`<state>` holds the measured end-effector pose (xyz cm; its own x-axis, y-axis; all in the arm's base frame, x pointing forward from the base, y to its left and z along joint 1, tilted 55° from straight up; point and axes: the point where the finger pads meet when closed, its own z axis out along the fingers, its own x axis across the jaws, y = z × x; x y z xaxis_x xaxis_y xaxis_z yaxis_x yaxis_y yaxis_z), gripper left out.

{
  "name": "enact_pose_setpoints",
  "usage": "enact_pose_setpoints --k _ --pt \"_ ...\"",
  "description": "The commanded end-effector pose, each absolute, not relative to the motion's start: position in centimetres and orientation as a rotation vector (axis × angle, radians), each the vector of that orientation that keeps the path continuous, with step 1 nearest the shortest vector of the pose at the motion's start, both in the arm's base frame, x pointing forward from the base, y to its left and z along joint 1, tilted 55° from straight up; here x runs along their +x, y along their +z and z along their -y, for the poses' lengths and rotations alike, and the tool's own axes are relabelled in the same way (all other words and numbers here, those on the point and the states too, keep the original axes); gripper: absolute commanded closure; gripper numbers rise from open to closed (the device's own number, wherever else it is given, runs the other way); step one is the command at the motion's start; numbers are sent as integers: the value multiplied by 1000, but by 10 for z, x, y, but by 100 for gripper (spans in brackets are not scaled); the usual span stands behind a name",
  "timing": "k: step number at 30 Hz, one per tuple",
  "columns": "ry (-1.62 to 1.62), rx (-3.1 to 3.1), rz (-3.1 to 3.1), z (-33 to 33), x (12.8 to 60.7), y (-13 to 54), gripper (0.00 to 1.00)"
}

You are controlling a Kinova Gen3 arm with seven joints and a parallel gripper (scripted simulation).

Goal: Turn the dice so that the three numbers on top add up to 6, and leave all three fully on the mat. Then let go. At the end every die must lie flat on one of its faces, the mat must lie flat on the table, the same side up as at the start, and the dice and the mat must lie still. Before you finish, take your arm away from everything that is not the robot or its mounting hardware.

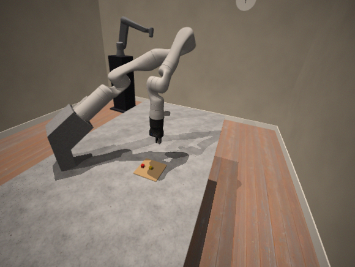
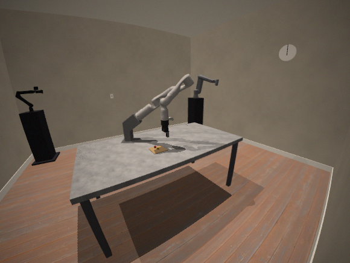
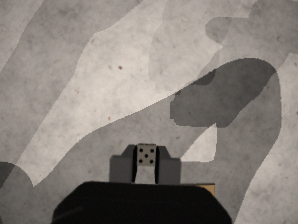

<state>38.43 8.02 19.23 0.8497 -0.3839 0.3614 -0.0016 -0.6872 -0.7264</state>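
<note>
My gripper (image 1: 158,141) hangs above the grey table, behind the tan mat (image 1: 150,169), and is shut on a white die (image 3: 146,155). In the wrist view the die sits between the two fingers and its visible face shows five dots. A red die (image 1: 142,165) and a yellow die (image 1: 150,167) lie on the mat, side by side near its middle. Their top numbers are too small to read. The mat lies flat; only a thin strip of it (image 3: 209,186) shows in the wrist view. In the exterior view the gripper (image 2: 167,134) is above and behind the mat (image 2: 157,150).
The arm's grey base block (image 1: 65,138) stands at the left of the table. The table's right edge (image 1: 211,171) drops to a wooden floor. A black camera stand (image 1: 122,82) is behind the table.
</note>
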Motion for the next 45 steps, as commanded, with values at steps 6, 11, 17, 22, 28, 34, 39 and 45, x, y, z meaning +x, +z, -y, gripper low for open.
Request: enact_pose_setpoints --k 6,11,17,22,28,34,39,45 --pt "-722 -2292 -112 -82 381 192 66" --pt "-781 -2314 22 -83 379 190 66" --pt "-829 -2327 136 -84 377 189 66" --pt "-890 -2338 285 -85 375 188 66" --pt "-964 -2341 474 -85 372 186 66" --pt "-1013 -2336 607 -85 370 184 66" --pt "-1074 -2320 780 -85 368 182 66" --pt "-1146 -2286 997 -84 366 179 66"
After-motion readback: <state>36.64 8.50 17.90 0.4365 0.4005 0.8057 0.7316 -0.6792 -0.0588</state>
